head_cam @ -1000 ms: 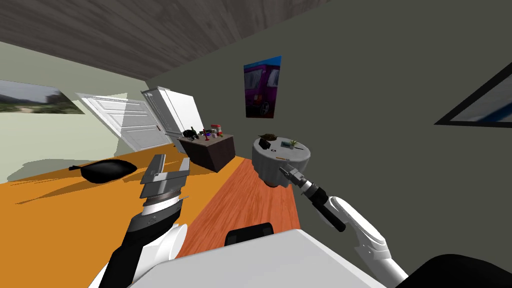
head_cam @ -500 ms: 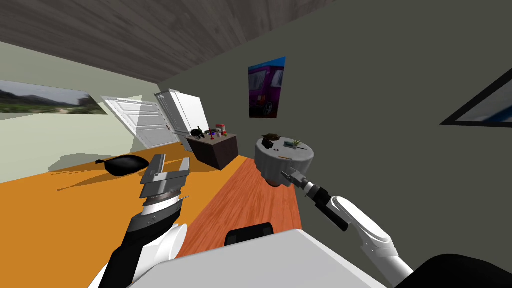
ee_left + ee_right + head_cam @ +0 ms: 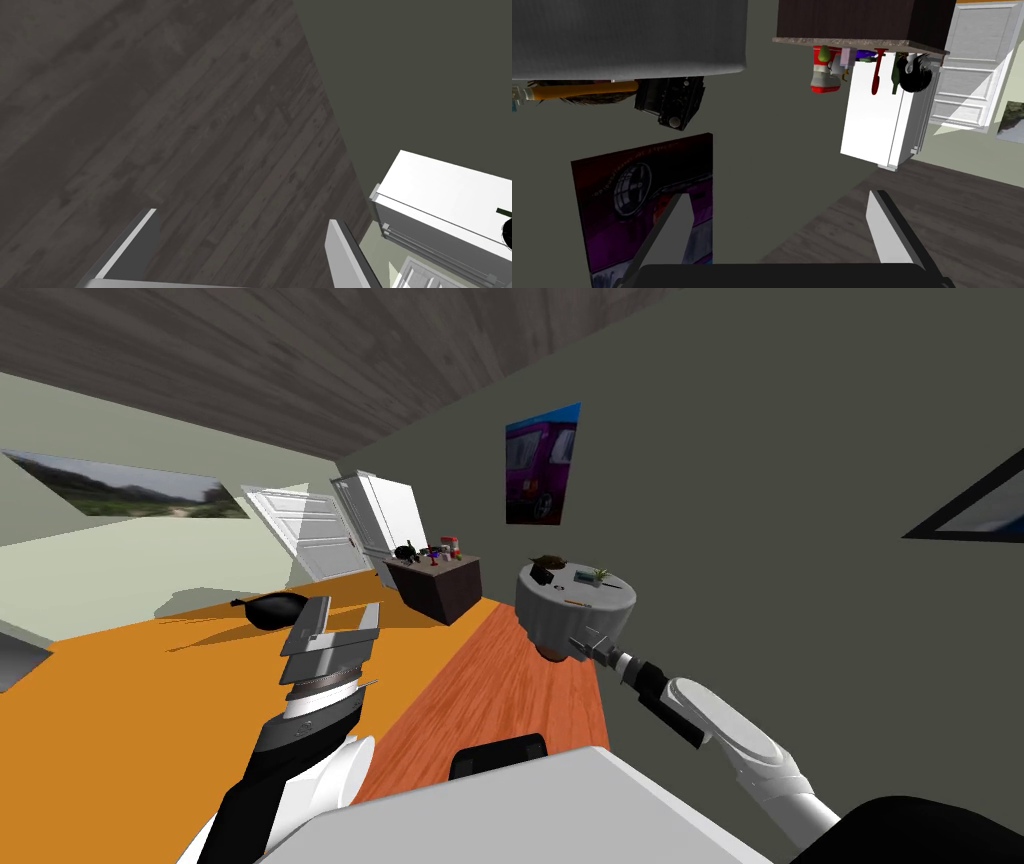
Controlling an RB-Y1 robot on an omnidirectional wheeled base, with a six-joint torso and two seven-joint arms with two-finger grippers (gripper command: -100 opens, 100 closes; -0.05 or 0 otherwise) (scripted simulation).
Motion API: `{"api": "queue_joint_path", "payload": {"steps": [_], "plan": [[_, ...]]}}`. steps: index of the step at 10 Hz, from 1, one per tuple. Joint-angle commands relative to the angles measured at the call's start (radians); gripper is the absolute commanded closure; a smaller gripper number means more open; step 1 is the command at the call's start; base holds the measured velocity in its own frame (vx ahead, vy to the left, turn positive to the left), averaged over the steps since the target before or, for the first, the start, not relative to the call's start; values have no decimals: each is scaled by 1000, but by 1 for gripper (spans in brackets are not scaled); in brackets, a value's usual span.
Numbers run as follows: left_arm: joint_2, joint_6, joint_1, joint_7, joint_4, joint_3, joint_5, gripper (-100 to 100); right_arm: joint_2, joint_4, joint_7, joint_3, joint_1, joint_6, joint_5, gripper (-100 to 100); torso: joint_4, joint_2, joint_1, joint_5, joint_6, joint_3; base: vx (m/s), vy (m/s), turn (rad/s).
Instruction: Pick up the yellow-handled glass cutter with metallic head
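The glass cutter (image 3: 582, 90) lies flat on the round table (image 3: 560, 626), close to the edge nearest me. Its yellow handle runs roughly along that edge, and the small metallic head (image 3: 517, 94) sits at one end. In the head view it is only a thin yellow line (image 3: 573, 602). Further back on the tabletop stands a black camera (image 3: 669, 102), and a small potted plant (image 3: 600, 575) sits there too.

My right gripper (image 3: 590, 645) is near the table's grey side, below the level of the top and apart from the cutter. Its fingers (image 3: 677, 222) are spread wide with nothing between them. My left gripper (image 3: 340, 623) is raised over the orange floor, well apart from the table, also spread and empty.

Further off along the wall are a dark cabinet (image 3: 445, 588) crowded with small items, a white fridge (image 3: 392, 513) and a poster (image 3: 543, 475) of a purple van.

By my reading I am only in the approach. Nothing is grasped and the cutter looks untouched. I have yet to bring the right hand up over the edge, set the fingers across the handle, pinch it and lift. The camera further back leaves enough room on that side.
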Motion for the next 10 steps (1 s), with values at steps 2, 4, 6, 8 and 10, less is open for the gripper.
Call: {"api": "queue_joint_path", "payload": {"steps": [2,4,6,8,10], "plan": [[0,0,0,0,0,0,0,0,-47,48,-17,-13,3,-1,70,-100,0,-1,-2,-1,0,-1,-20,29,67],[0,0,0,0,0,0,0,0,-88,88,-33,-20,6,0,129,-100,0,-1,0,0,0,-1,-16,52,129],[0,0,0,0,0,0,0,0,-88,88,-33,-20,6,0,160,-100,-1,-2,0,0,0,-1,-10,35,3],[0,0,0,0,0,0,0,0,-130,129,-51,-26,9,0,220,-100,-1,-2,-1,0,0,-1,-7,36,104],[0,0,0,0,0,0,0,0,-172,170,-69,-31,12,-2,277,-100,-1,-3,1,0,0,-2,7,58,101]]}}
